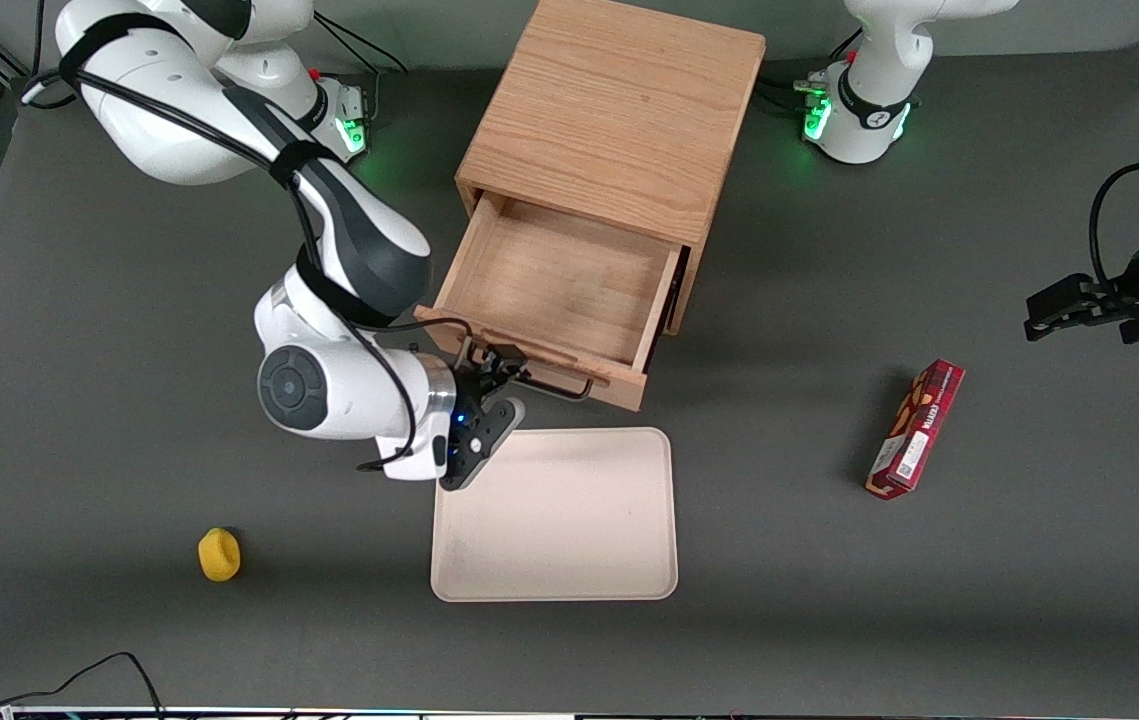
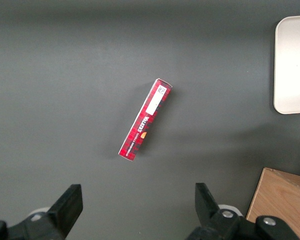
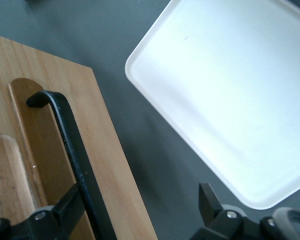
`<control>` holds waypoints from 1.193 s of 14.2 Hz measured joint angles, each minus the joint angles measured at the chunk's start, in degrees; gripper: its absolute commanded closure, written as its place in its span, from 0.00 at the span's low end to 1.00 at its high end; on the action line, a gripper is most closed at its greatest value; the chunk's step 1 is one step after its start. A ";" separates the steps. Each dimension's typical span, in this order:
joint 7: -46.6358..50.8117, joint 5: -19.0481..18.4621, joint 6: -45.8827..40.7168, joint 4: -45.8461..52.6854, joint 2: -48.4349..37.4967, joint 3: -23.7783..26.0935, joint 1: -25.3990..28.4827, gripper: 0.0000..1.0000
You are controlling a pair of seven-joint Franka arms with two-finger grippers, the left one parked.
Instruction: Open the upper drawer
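The upper drawer (image 1: pixel 559 290) of the oak cabinet (image 1: pixel 619 110) stands pulled well out, and its inside is empty. Its black wire handle (image 1: pixel 557 386) runs along the drawer front nearest the front camera. The lower drawer is hidden beneath it. My right gripper (image 1: pixel 495 384) is at the handle's end toward the working arm. In the right wrist view the gripper (image 3: pixel 137 200) is open. One finger (image 3: pixel 65 202) sits between the handle bar (image 3: pixel 70 145) and the drawer front (image 3: pixel 110 165). The other finger (image 3: pixel 207 197) hangs over the grey table, apart from the bar.
A cream tray (image 1: pixel 554 515) lies just in front of the drawer, nearer the front camera; it also shows in the right wrist view (image 3: pixel 230 90). A red box (image 1: pixel 914 430) lies toward the parked arm's end. A small yellow object (image 1: pixel 219 555) lies toward the working arm's end.
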 measured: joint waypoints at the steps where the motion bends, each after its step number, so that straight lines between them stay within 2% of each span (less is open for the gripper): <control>1: -0.75 0.00 -0.46 1.14 0.56 -0.31 -0.05 0.00; 9: -4.86 -0.01 -3.24 7.81 2.69 -3.74 -0.28 0.00; 14: -5.24 -0.10 -4.80 12.89 2.05 -3.87 -0.10 0.00; 17: -3.57 -3.79 -8.11 14.25 -3.63 -3.83 0.06 0.00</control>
